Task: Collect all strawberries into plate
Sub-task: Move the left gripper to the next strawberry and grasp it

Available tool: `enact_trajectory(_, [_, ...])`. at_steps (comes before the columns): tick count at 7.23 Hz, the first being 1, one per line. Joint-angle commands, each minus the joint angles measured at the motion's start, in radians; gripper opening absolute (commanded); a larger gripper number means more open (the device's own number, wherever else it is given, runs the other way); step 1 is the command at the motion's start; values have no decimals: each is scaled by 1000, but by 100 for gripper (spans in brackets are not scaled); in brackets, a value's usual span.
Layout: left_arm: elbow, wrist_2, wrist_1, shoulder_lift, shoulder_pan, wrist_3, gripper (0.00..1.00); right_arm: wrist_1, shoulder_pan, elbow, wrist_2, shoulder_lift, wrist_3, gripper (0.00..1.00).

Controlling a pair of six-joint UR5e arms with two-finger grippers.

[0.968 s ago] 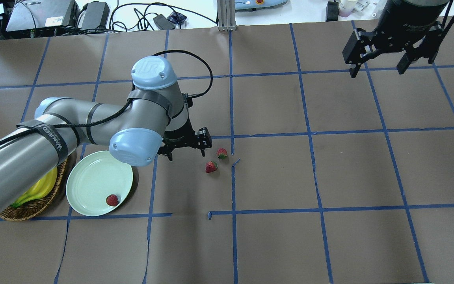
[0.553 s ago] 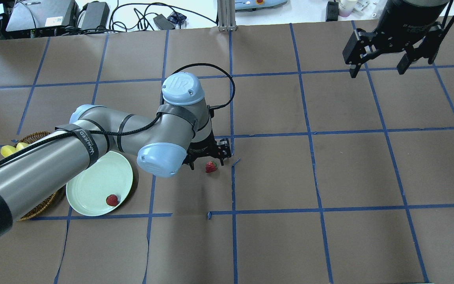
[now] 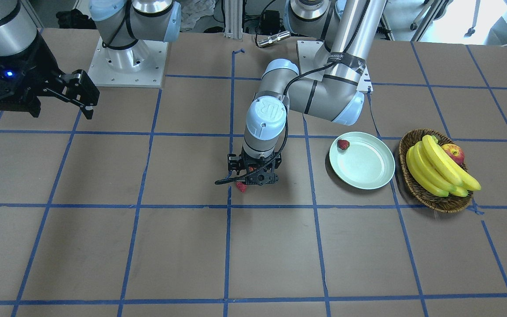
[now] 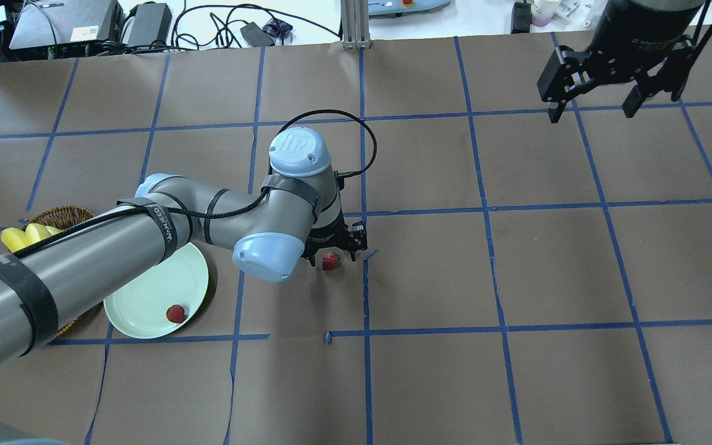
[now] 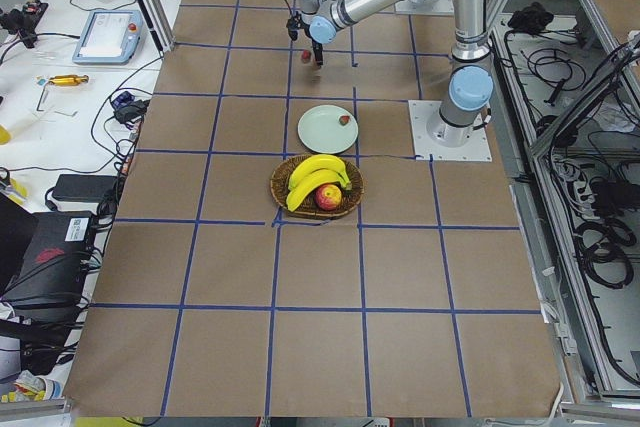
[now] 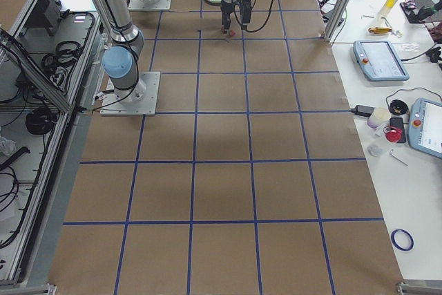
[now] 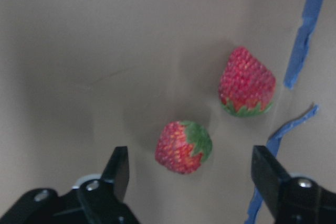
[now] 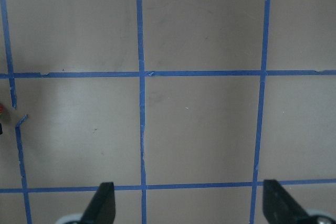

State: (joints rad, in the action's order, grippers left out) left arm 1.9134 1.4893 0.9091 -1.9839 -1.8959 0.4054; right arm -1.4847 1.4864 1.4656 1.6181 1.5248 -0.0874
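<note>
Two strawberries lie on the brown table in the left wrist view, one (image 7: 184, 147) between my open fingers and one (image 7: 247, 82) just beyond. My left gripper (image 4: 335, 250) hangs open low over them. The overhead view shows only one strawberry (image 4: 330, 261) at the gripper's near edge; the other is hidden under it. A third strawberry (image 4: 175, 313) lies in the pale mint-green plate (image 4: 146, 290), near its rim. My right gripper (image 4: 591, 111) is open and empty, high at the far right.
A brown wicker basket (image 3: 438, 200) with bananas (image 3: 434, 169) and an apple (image 3: 453, 153) stands beside the plate, on its far side from the left gripper. My left arm (image 4: 115, 253) stretches over part of the plate and basket. Blue tape lines (image 4: 365, 290) cross the table.
My left arm has swung right and come down over the two loose strawberries; the farther one is now hidden under the gripper in the overhead view. The right arm has not moved.
</note>
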Motion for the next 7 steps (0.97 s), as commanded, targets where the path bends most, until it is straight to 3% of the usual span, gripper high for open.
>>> enact_trajectory(1, [-1,-3,-9,-12,0,-7,43,0,0,-1,0,0,0,100])
enact_trajectory(2, [-1,-3,-6,-10,0,-7,25,1,0,-1,0,0,0,100])
enact_trajectory(3, [-7,0,2,9,0,-14,21,0,0,-1,0,0,0,100])
enact_trajectory(4, [-31,15,72,43,11,-58,21,-2,0,-1,0,0,0,100])
enact_trajectory(5, [-71,93,221,94,64,-141,22,-3,0,-1,0,0,0,100])
enact_trajectory(7, [-120,143,481,187,293,-412,23,-3,0,1,0,0,0,100])
